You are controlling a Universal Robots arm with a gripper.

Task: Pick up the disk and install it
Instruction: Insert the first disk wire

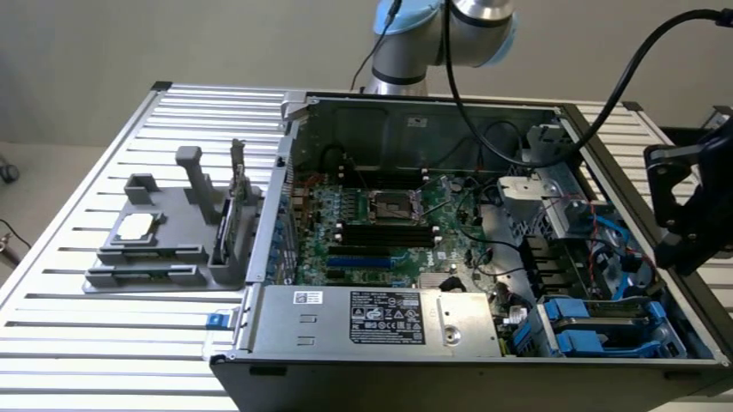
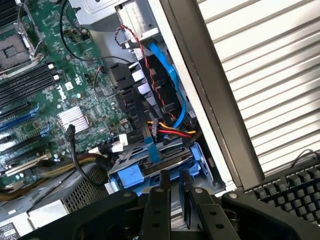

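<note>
The disk (image 2: 131, 176), held in its blue plastic carrier, lies in the drive bay at a corner of the open computer case, with a blue data cable (image 2: 150, 148) and red-yellow power wires running to it. In the exterior view the blue carrier (image 1: 586, 324) sits low in the case on the exterior view's right. My black gripper (image 2: 173, 197) hovers just over the carrier. Its two fingers stand a narrow gap apart with nothing between them. Seen from outside, the gripper (image 1: 687, 215) hangs above the case's right wall.
The case holds a green motherboard (image 1: 378, 223), a silver labelled power supply box (image 1: 378, 319) and loose cables. A grey tray (image 1: 154, 249) with a small chip stands on the slatted table at the exterior view's left. A black keyboard (image 2: 290, 192) lies outside the case wall (image 2: 210, 100).
</note>
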